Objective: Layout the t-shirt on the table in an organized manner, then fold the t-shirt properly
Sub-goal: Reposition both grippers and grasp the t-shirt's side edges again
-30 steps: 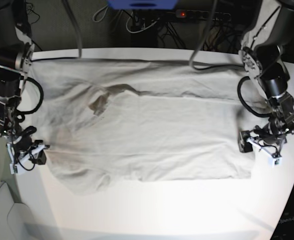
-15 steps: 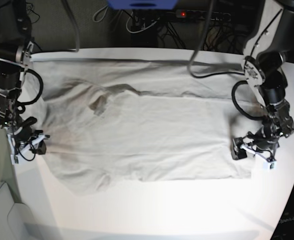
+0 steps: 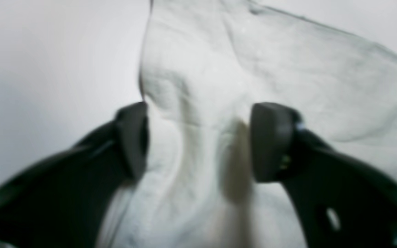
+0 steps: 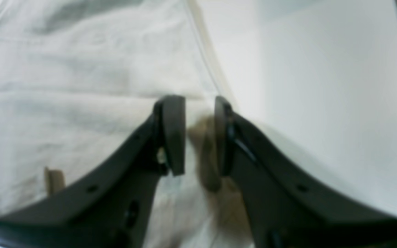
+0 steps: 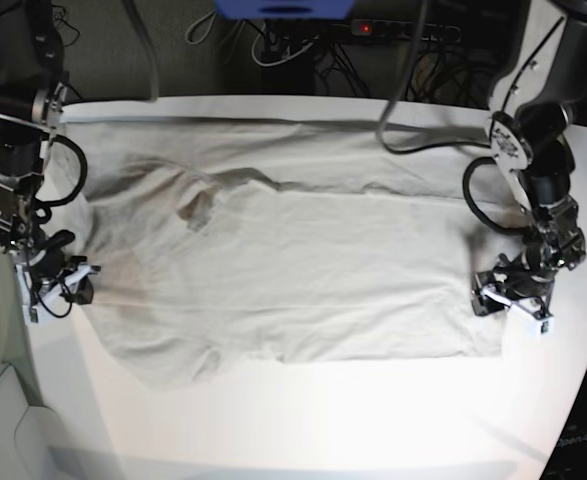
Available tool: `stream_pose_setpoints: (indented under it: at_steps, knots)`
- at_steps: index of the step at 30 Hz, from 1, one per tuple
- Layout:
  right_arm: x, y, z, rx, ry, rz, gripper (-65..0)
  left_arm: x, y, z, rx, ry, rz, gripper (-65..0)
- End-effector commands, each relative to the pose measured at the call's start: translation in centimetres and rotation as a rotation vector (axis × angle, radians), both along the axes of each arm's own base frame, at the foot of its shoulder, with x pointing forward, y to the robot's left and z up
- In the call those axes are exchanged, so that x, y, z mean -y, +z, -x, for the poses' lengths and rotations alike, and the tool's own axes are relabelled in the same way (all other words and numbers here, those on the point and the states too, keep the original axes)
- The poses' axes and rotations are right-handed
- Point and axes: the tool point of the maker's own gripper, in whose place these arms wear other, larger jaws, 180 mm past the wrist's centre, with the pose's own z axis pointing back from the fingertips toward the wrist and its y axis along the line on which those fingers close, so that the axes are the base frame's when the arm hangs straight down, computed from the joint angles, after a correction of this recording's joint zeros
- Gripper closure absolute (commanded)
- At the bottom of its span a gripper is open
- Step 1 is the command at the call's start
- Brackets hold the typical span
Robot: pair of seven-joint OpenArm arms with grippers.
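Note:
The light grey-beige t-shirt lies spread flat on the white table, collar toward the left of the base view and hem toward the right. My left gripper rests on the shirt's left edge. In the left wrist view its jaws stand wide apart with a raised ridge of the shirt between them. My right gripper sits at the hem edge. In the right wrist view its jaws are almost together, with a small fold of the shirt between them.
Cables and a power strip lie on the dark floor behind the table's far edge. A blue object sits at the top. The table's rounded edge runs close to the left gripper. Bare tabletop lies beside the sleeve.
Both grippers have moved inward onto the shirt's edges. The right gripper moved a little toward the hem and the left gripper shifted slightly toward the shirt's left edge. The shirt has stayed flat.

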Motion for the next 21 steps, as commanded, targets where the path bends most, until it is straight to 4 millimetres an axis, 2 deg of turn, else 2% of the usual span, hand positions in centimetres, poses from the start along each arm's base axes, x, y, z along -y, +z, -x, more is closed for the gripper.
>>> stream_pose_setpoints:
  at_steps: [1,5,8,10,12,18,21]
  knots:
    - [0.7,2.4,-1.4,0.071,0.002,0.0,-16.3,-0.5,0.4,-0.2,-0.005,0.003,-0.011,-28.5]
    - [0.8,2.5,-1.4,0.078,-0.002,-0.002,-16.3,-0.6,0.4,-0.1,-0.006,0.005,-0.012,-6.9]
    - [0.7,2.5,-1.5,0.073,0.0,-0.001,-16.5,-0.8,0.4,0.0,-0.012,0.005,-0.018,-1.1]
    - [0.6,2.5,-1.5,0.073,0.001,-0.002,-17.9,-1.6,0.6,0.1,-0.011,0.011,-0.029,-0.1]
    - [0.0,2.3,-1.6,0.074,0.007,-0.011,-22.5,-1.8,0.7,0.1,-0.01,0.014,-0.031,-0.2]
    - [0.1,2.6,-1.7,0.084,0.003,-0.013,-43.1,-2.0,0.6,0.2,-0.014,0.014,-0.037,-0.2]
    - [0.0,3.7,-2.7,0.11,0.001,-0.016,-45.4,-2.0,0.6,0.2,-0.014,0.014,-0.037,-0.2]
